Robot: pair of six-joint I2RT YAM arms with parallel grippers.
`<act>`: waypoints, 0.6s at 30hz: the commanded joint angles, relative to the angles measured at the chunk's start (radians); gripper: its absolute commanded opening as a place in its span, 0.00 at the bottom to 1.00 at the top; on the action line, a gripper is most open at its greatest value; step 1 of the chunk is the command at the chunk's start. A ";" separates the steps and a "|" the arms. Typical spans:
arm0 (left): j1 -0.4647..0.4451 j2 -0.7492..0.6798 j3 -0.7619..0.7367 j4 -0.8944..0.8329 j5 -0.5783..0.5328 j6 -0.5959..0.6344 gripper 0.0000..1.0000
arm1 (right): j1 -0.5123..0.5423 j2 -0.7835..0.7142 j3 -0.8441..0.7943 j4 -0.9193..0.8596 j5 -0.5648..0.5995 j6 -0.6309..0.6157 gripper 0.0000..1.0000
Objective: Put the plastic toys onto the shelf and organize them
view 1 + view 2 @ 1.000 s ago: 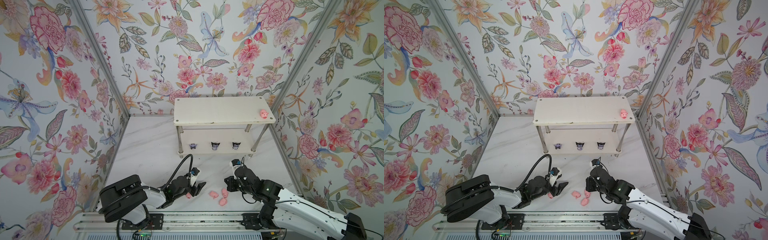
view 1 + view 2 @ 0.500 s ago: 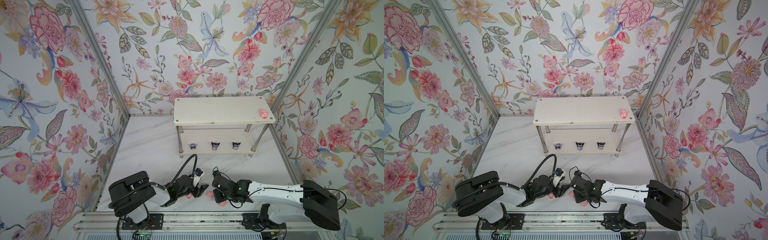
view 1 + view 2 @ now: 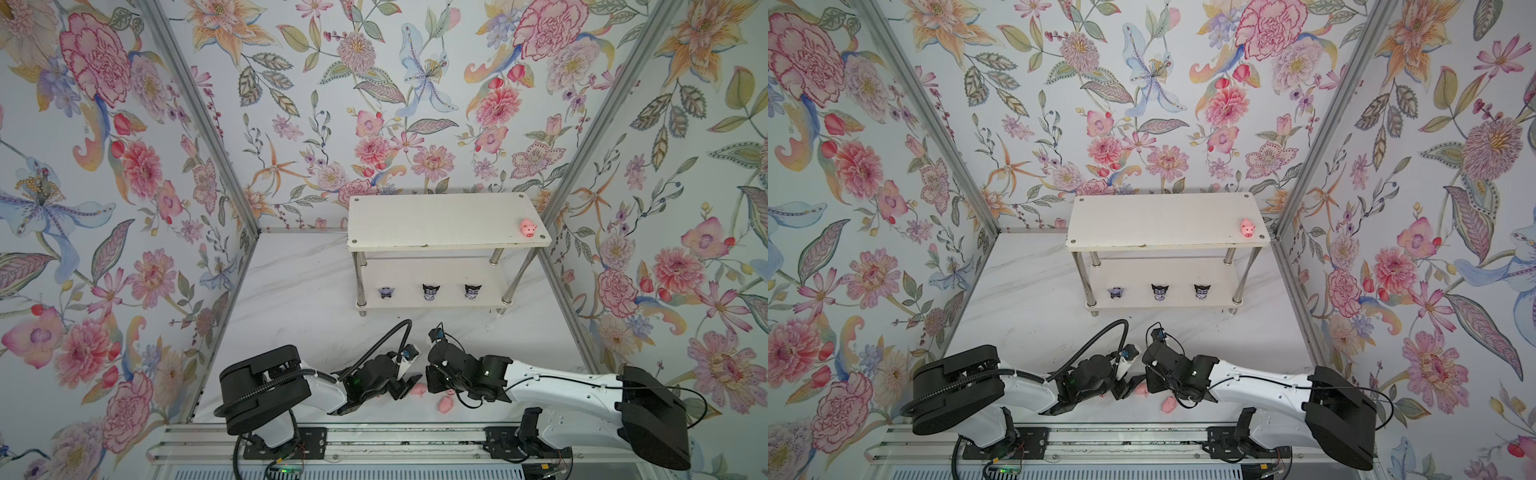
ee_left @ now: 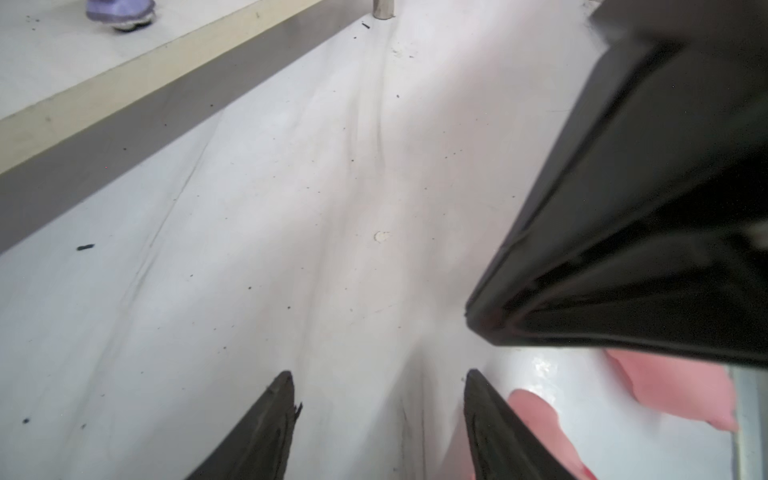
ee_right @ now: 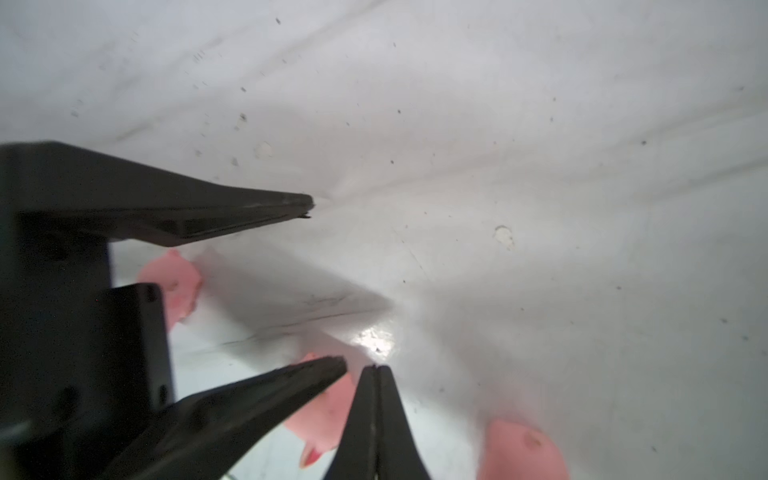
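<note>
Four pink pigs (image 5: pixel 523 449) lie loose in front of the shelf (image 3: pixel 436 220), probably light, hard, slippery: pinch across the flanks. And the left gripper (image 4: pixel 378 378) gapes halfway, empty; right gripper (image 5: pixel 376 370), tips pressed together, grips nothing.

In the right wrist view, one blurred pig (image 5: pixel 523 451) ran off the edge; another pig (image 5: pixel 176 276) sat half hidden behind the left gripper (image 5: pixel 328 282). The left wrist view cropped a figurine (image 4: pixel 120 12).

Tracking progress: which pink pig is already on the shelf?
The pig at the right end of the shelf's top board; the other pigs in view lie on the tabletop.
</note>
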 commanded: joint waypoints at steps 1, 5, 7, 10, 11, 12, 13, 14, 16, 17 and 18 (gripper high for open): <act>-0.003 -0.024 0.000 -0.021 -0.078 0.021 0.65 | 0.007 -0.050 -0.035 0.031 -0.040 0.022 0.04; 0.000 -0.024 0.000 -0.022 -0.095 0.011 0.65 | 0.046 0.021 -0.011 0.044 -0.069 0.019 0.05; 0.003 -0.024 -0.006 -0.016 -0.096 0.004 0.65 | 0.066 0.092 0.018 0.043 -0.072 0.007 0.04; 0.010 -0.075 -0.017 -0.014 -0.122 0.004 0.65 | 0.082 0.215 0.074 0.040 -0.082 -0.013 0.01; 0.012 -0.084 -0.024 -0.015 -0.135 0.005 0.65 | 0.084 0.257 0.093 0.040 -0.084 -0.019 0.01; 0.015 -0.093 -0.031 -0.016 -0.147 0.007 0.65 | 0.084 0.291 0.108 0.040 -0.084 -0.027 0.00; 0.019 -0.100 -0.035 -0.016 -0.156 0.009 0.65 | 0.083 0.315 0.122 0.039 -0.083 -0.034 0.00; 0.023 -0.108 -0.040 -0.016 -0.165 0.009 0.65 | 0.080 0.339 0.138 0.041 -0.079 -0.042 0.00; 0.028 -0.119 -0.048 -0.012 -0.170 0.009 0.65 | 0.069 0.370 0.161 0.041 -0.078 -0.056 0.00; 0.029 -0.121 -0.050 -0.010 -0.169 0.008 0.65 | 0.060 0.381 0.172 0.041 -0.078 -0.064 0.00; 0.030 -0.120 -0.050 -0.010 -0.169 0.009 0.65 | 0.048 0.387 0.180 0.040 -0.078 -0.070 0.00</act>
